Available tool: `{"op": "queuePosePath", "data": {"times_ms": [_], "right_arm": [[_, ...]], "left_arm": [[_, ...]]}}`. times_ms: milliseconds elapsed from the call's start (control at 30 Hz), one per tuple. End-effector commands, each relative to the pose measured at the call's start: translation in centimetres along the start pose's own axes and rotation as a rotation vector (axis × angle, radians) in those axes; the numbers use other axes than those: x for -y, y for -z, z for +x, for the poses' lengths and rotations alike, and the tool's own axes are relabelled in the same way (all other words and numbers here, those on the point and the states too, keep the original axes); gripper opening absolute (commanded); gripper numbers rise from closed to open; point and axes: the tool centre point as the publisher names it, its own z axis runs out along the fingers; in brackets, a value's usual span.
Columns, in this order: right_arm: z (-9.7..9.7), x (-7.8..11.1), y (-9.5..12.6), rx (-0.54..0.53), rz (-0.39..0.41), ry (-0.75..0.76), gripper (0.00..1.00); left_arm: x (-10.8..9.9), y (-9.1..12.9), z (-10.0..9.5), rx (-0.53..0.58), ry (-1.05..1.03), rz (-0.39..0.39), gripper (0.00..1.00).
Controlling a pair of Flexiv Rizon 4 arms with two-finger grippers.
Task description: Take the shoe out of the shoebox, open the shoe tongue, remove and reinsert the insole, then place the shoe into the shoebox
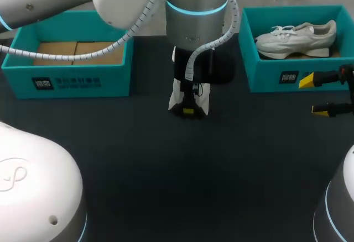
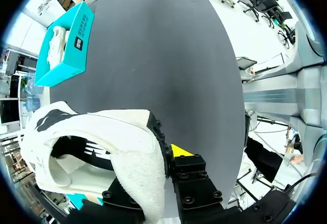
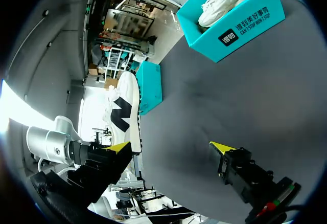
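Note:
A white shoe with black markings [image 1: 182,95] hangs upright over the middle of the dark table [image 1: 166,170], sole down. My left gripper [image 1: 188,109] is shut on its heel collar. In the left wrist view the shoe [image 2: 102,137] fills the space between the fingers of the left gripper [image 2: 162,157]; one yellow tip shows, the other is hidden behind the shoe. My right gripper [image 1: 323,94] stands open at the table's right side, in front of the right shoebox [image 1: 276,76]. In the right wrist view the right gripper [image 3: 171,146] holds nothing and the held shoe [image 3: 125,111] is ahead of it.
The right teal shoebox [image 3: 240,27] holds a second, all-white shoe [image 1: 296,36]. A left teal shoebox [image 1: 72,82] at the back left shows only its cardboard floor. My left arm crosses above that box.

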Motion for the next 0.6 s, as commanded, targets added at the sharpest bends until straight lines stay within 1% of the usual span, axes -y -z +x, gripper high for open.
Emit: {"op": "queuePosePath", "data": {"times_ms": [33,300,600], "right_arm": [[0.0,0.1,0.0,0.003,-0.001,-0.001,1.00],[0.0,0.1,0.0,0.003,-0.001,-0.001,1.00],[0.0,0.1,0.0,0.003,-0.001,-0.001,1.00]], "left_arm": [[-2.6,0.6,-0.7,0.001,0.001,0.019,0.00],[-8.1,1.1,-1.5,0.001,0.058,0.028,0.00],[-13.6,0.9,-2.7,0.004,0.110,-0.003,0.00]]}}
